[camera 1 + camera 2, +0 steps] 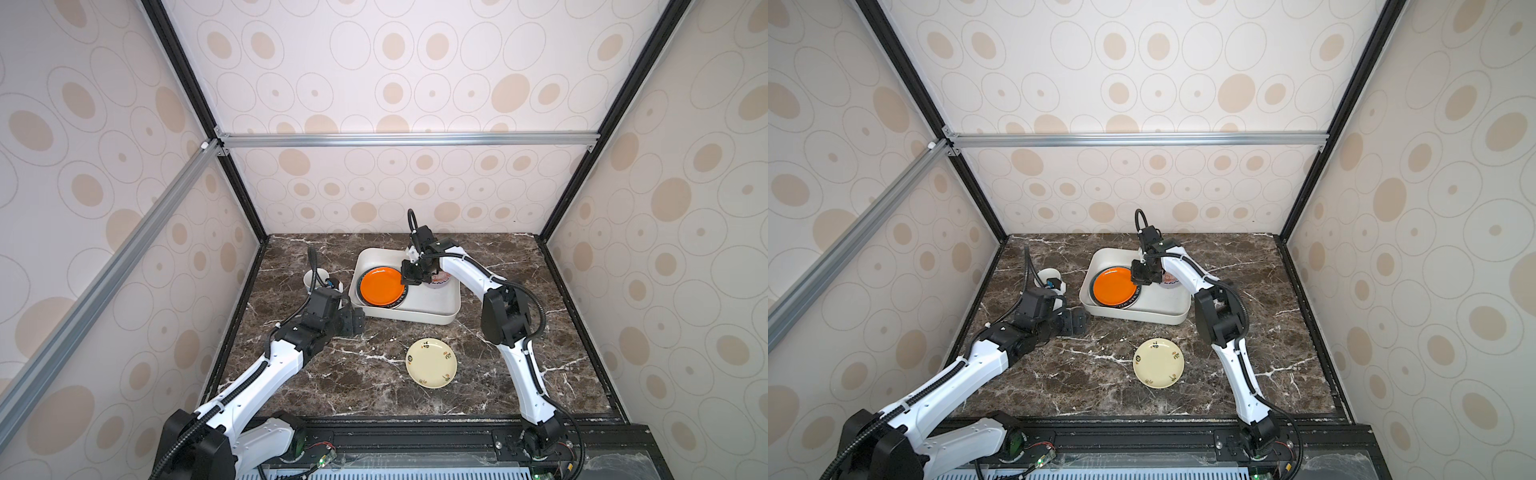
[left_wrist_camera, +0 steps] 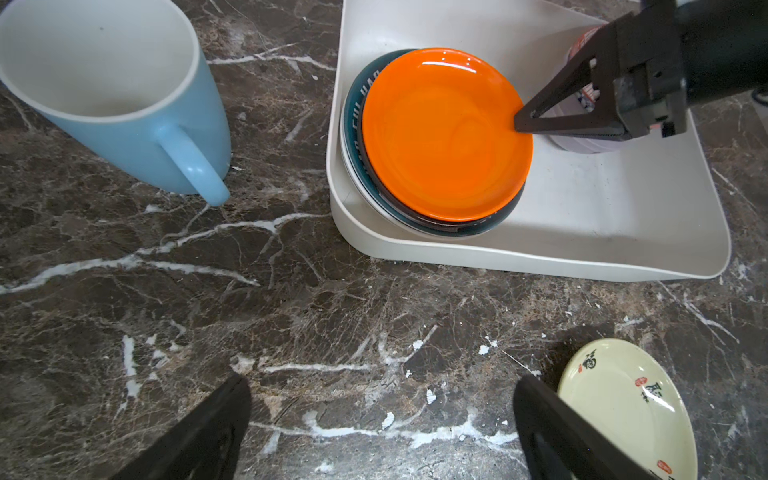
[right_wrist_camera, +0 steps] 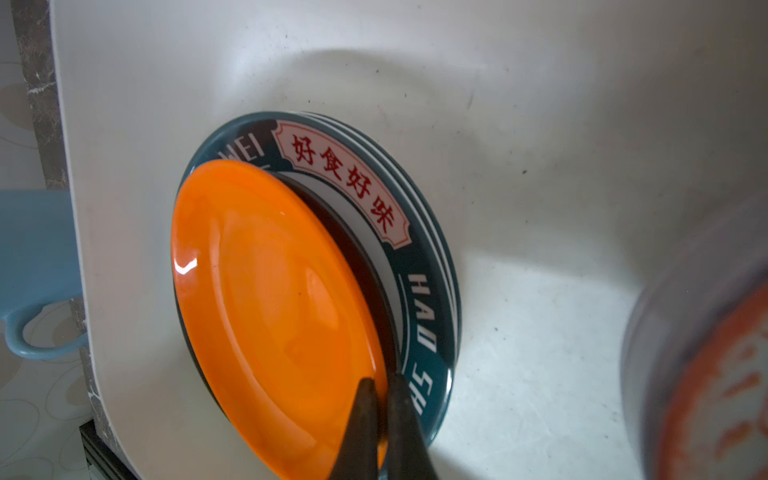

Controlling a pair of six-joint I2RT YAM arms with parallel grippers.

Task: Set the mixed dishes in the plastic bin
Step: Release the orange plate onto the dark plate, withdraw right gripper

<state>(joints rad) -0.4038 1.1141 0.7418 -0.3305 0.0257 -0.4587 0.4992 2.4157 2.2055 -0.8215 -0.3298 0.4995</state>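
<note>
Cream wall panels (image 1: 395,83) printed with tan ovals, framed by black posts (image 1: 183,70) and aluminium rails (image 1: 407,139), enclose a dark brown, white-veined marble tabletop (image 1: 353,382).

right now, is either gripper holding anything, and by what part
The right gripper is shut on the orange plate, pinching its rim; the plate lies on the stack in the bin. The left gripper is open and holds nothing.

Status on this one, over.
Left gripper open, empty. Right gripper shut on orange plate rim, in bin. Mug, cream plate on table. Nothing blocking.
</note>
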